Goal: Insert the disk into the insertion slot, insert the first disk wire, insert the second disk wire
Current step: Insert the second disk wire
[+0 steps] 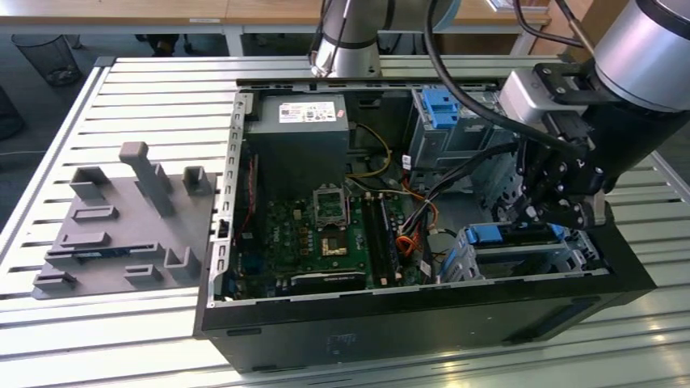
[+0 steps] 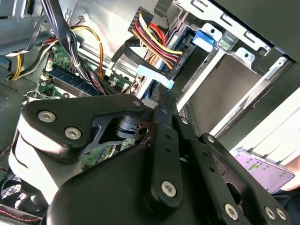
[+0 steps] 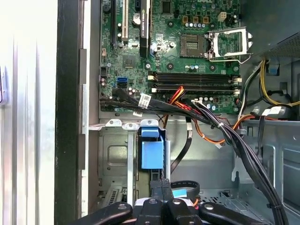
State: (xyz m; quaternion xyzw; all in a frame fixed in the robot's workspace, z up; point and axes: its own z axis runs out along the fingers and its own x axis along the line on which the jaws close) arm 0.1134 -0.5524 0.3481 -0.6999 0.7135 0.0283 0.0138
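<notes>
On a slatted tabletop [image 1: 140,89], an open computer case [image 1: 431,311], lying on its side with its inside facing up. At the near corner of the case on the exterior view's right: the insertion slot [image 1: 469,263], with the disk [image 1: 506,234] lodged in it. Of the disk, just the blue carrier on show, its visible edge running from the exterior view's left to right across the top of the slot. Cannot tell the long axis of the drive body, hidden down in the sheet metal.

Directly above the disk, the tool [image 1: 536,220], pointing down into the case. Clenched, fingers side by side with no gap in the first wrist view [image 3: 161,187]. Cannot tell whether anything is pinched between them. Just beyond the fingertips in the second wrist view, a black cable with a pale blue label [image 2: 154,76]. Next to that, a black connector with red, yellow and black wires [image 2: 157,44].

Further left in the case, the green motherboard [image 1: 323,230]. Beyond it, the grey power supply [image 1: 296,141]. At the far right, a taller cage with a blue tab [image 1: 442,105]. On the tabletop to the left of the case, a grey fixture plate [image 1: 119,234].
</notes>
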